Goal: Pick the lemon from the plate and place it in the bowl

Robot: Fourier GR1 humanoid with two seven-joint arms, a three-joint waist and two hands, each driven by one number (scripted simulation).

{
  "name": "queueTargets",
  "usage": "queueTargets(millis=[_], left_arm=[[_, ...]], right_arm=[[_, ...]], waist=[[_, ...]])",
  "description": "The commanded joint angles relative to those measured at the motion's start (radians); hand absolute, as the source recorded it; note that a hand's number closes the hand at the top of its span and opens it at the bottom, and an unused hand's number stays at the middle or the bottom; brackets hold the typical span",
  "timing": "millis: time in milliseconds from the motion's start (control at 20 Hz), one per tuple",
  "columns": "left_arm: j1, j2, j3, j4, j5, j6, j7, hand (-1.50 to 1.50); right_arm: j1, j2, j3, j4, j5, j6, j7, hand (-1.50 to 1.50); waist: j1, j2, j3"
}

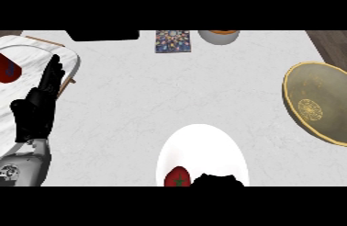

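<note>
Fingers (pixel 53 71) of the left hand (pixel 34 110) stand straight and relaxed at the left edge, resting, holding nothing. Right hand (pixel 217 180) shows only as a dark shape at the near edge; finger state cannot be told. On the white plate (pixel 203 144) lies a red, dark-stemmed fruit (pixel 177 178), not lemon-coloured, beside that hand. Judged light, rigid, smooth-skinned: grasp across its middle. Bowl (pixel 318 103) sits far right.

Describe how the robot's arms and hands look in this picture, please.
The left hand is black, with long slender fingers and a blocky palm. Its forearm is a grey, rounded shell with small dark markings near the wrist. Of the right hand only a black lumpy shape shows at the lower edge; its forearm is out of view. No cables are visible.
</note>
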Motion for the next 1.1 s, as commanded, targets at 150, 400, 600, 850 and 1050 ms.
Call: queueTargets(millis=[150,400,600,850,1050], left_arm=[[-0.037,-0.016,-0.012,0.044,-0.001,-0.013,-0.018,0.0],[-0.021,-0.013,-0.001,0.003,0.003,-0.022,-0.017,0.0],[-0.046,-0.015,-0.014,-0.001,-0.008,-0.029,0.016,0.0],[-0.018,-0.012,-0.012,-0.027,-0.019,-0.023,0.013,0.0],[0.024,-0.038,-0.029,-0.04,-0.021,-0.02,-0.026,0.0]], right_arm=[[0.054,0.001,-0.028,-0.363,0.029,-0.017,0.156,1.5],[0.039,-0.022,-0.255,-0.485,-0.15,0.059,0.158,1.5],[-0.109,0.002,-0.424,-0.395,-0.24,0.02,0.175,1.5],[-0.214,-0.033,-0.711,-0.342,-0.391,0.032,0.101,1.5],[-0.35,-0.118,-0.966,-0.08,-0.532,-0.04,-0.049,1.5]], waist=[[0.012,0.01,0.0],[0.04,0.015,0.002],[0.051,0.019,0.003],[0.046,0.016,0.005],[0.053,0.016,0.004]])
